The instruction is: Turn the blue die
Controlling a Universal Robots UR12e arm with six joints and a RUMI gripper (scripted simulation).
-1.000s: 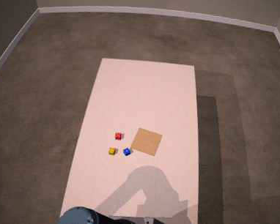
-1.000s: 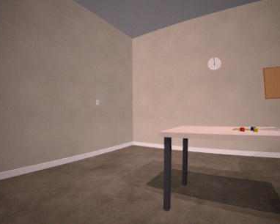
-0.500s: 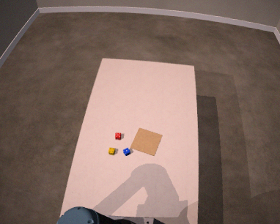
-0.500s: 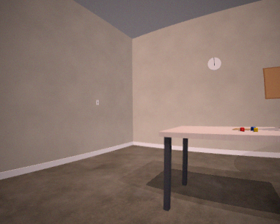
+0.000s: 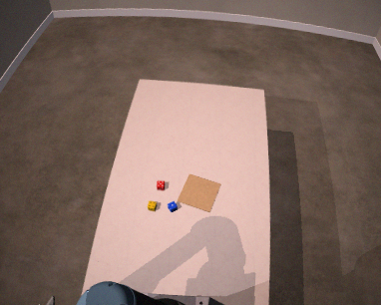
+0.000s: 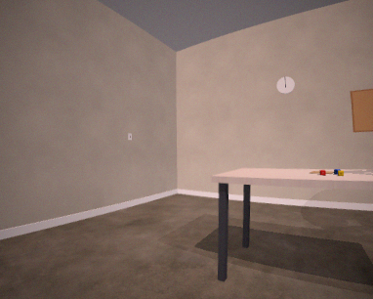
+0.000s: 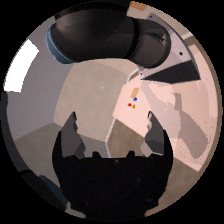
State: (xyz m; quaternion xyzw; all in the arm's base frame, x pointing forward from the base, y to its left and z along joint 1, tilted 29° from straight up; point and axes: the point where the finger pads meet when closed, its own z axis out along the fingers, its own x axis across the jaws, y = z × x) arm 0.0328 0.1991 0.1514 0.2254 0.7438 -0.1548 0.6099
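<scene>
Blue die (image 5: 172, 206), just left of the mat (image 5: 200, 192): small, rigid, probably light and slick; I'd pinch two opposite side faces. My pincer (image 7: 113, 125) hangs spread, empty.

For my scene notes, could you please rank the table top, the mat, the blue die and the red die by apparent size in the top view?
1. Table top, by far the largest.
2. Mat.
3. Blue die and red die: they look alike in size, so I will not rank them.
</scene>
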